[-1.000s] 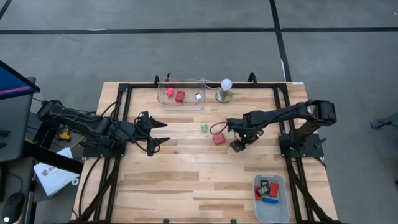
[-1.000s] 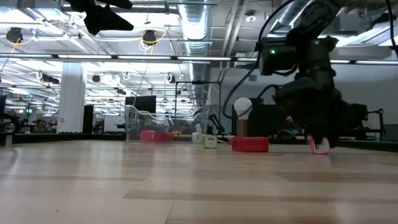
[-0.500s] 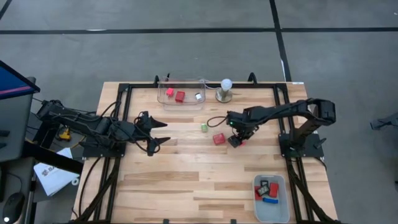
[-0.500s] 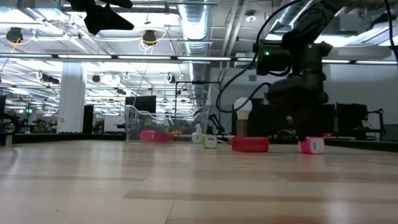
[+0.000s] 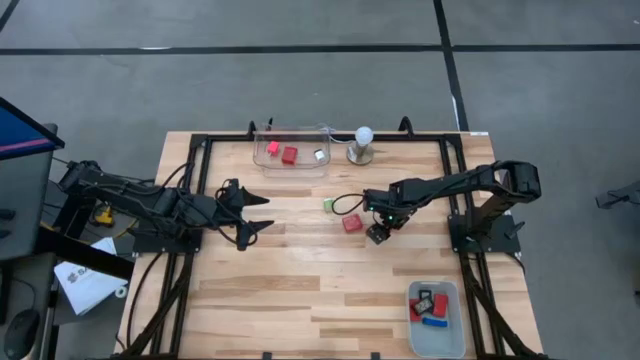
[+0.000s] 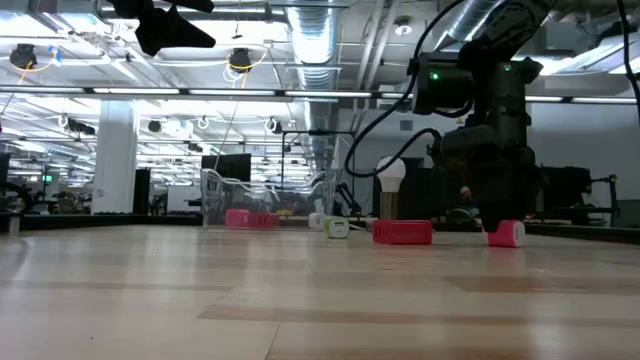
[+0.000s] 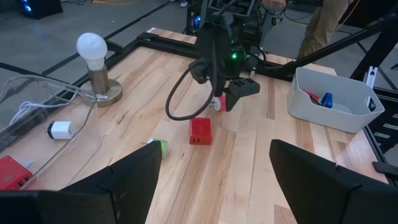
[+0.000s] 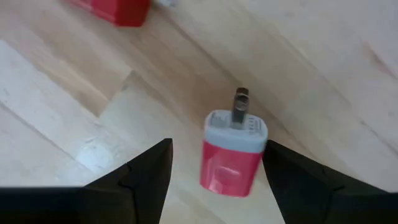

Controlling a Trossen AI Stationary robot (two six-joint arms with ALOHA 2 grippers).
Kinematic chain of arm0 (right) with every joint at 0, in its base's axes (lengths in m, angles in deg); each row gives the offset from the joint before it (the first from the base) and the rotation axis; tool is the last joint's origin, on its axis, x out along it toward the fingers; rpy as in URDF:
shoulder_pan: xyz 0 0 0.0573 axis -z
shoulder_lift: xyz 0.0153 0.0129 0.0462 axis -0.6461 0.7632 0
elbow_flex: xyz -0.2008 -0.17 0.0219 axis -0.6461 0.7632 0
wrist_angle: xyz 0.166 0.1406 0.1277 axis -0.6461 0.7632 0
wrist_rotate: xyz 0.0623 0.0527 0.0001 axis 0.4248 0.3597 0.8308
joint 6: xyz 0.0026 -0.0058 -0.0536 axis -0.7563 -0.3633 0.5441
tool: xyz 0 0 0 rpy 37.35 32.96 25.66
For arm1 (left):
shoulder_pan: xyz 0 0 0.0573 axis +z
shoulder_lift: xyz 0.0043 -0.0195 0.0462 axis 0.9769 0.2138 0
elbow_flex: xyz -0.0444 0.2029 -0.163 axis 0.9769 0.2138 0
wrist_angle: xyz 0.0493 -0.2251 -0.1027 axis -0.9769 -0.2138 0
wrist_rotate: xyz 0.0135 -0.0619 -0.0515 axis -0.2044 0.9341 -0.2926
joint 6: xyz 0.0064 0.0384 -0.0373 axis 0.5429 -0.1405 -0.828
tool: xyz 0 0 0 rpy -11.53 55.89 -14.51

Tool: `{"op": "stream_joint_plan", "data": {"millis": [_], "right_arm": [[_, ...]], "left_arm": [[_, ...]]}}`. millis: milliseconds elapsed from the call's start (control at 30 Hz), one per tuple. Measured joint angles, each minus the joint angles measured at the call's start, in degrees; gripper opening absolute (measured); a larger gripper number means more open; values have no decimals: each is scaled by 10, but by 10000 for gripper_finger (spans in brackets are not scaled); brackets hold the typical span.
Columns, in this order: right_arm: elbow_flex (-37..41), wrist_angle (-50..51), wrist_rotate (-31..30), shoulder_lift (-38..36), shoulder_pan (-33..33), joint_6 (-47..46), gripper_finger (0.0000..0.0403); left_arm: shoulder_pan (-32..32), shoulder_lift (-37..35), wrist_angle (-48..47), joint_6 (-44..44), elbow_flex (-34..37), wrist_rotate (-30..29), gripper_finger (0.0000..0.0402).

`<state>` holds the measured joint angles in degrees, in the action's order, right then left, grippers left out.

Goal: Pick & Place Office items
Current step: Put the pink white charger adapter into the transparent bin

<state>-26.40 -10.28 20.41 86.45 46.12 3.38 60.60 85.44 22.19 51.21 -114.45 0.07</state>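
Note:
A pink piece [image 8: 231, 158] with a grey cap and a metal prong lies flat on the table [image 5: 300, 290]. My right gripper [image 8: 217, 152] points down over it, open, one finger on each side; it shows in the low view [image 6: 503, 218] and high view [image 5: 378, 233]. The pink piece [image 6: 505, 234] also appears in the left wrist view [image 7: 217, 103]. A red block [image 5: 351, 224] and a green piece [image 5: 328, 205] lie just to its left. My left gripper [image 5: 257, 213] hovers open above the table's left part, holding nothing. My right gripper comes from above with its fingers standing along the pink piece's two long sides [image 8: 211, 168]. A gap shows beside one finger [image 8: 149, 168]. Whether the other finger [image 8: 286, 171] touches the piece, I cannot tell. The piece rests flat on the wood.
A clear bin [image 5: 291, 150] at the far edge holds red and white pieces. A white ball on a metal base [image 5: 362, 146] stands next to it. A grey bin [image 5: 435, 318] at the near right holds several pieces. The middle and near left of the table show bare wood.
My right gripper has swung a little toward the far edge and back again over the pink piece, rolling slightly about its wrist; the gap between its fingers looks the same.

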Motion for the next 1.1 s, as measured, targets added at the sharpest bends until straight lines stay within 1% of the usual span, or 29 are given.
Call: {"op": "stream_joint_plan", "data": {"millis": [267,433,533,600,700,767,833,900,1033,1100], "right_arm": [[0,13,-8,2,3,-9,240],[-3,28,-9,34,3,-9,234],[-7,39,-10,62,-1,6,210],[-8,44,-15,69,-3,17,184],[-13,49,-17,67,-4,28,141],[-21,50,-28,58,-5,34,124],[-24,46,-38,44,-4,40,124],[-30,21,-45,32,0,46,125],[-28,27,-52,26,3,47,150],[-30,22,-52,27,2,47,154]], "left_arm": [[0,0,0,1,0,0,296],[0,0,0,2,0,0,296],[0,0,0,2,0,0,296],[0,0,0,2,0,0,296],[0,0,0,2,0,0,296],[0,0,0,2,0,0,296],[0,0,0,2,0,0,296],[0,0,0,2,0,0,296],[0,0,0,2,0,0,296],[0,0,0,2,0,0,296]]}}
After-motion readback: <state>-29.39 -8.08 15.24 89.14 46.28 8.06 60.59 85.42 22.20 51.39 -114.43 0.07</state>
